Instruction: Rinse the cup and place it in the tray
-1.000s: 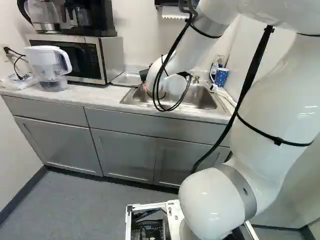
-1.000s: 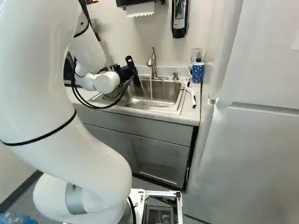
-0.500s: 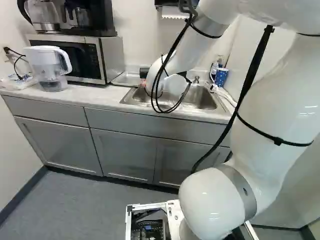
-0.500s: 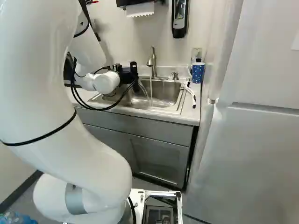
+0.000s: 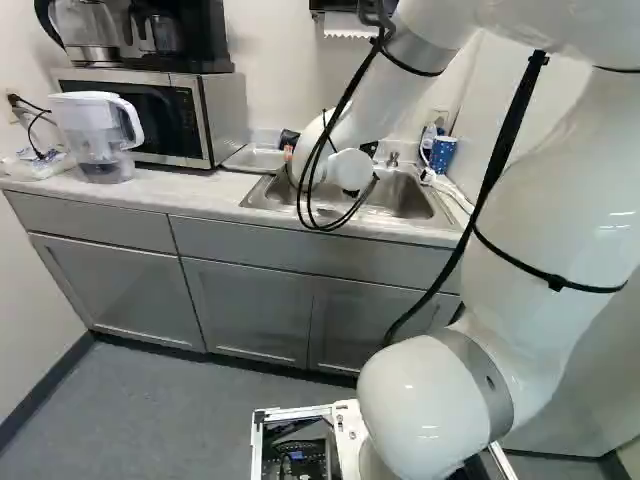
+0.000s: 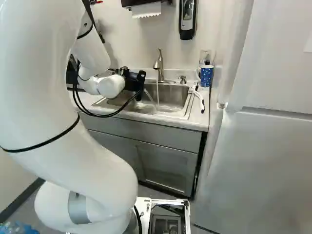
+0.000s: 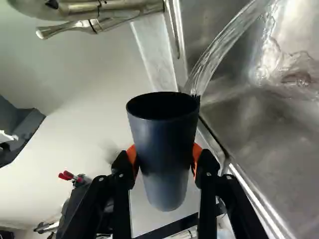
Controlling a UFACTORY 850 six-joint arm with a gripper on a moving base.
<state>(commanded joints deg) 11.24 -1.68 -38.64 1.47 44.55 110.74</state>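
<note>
My gripper (image 6: 138, 87) is over the left part of the sink (image 6: 168, 97) in the right base view. In the wrist view the gripper (image 7: 164, 162) is shut on a dark blue-grey cup (image 7: 164, 144), its orange pads on two opposite sides. The cup is tipped, and water (image 7: 217, 50) pours from its mouth into the basin. Beside it the faucet (image 6: 158, 63) runs a thin stream into the sink. A shallow grey tray (image 5: 255, 158) lies left of the sink in the left base view. The arm hides most of the gripper there.
A blue dotted mug (image 6: 206, 76) and a white brush (image 6: 199, 97) are on the counter right of the sink. The microwave (image 5: 160, 115) and a water pitcher (image 5: 100, 135) stand at its left. A soap dispenser (image 6: 187, 19) hangs on the wall.
The gripper has turned at the wrist with the cup held in it, tipping it over the sink. A second stream of water now falls beside the faucet's. The base has not moved.
</note>
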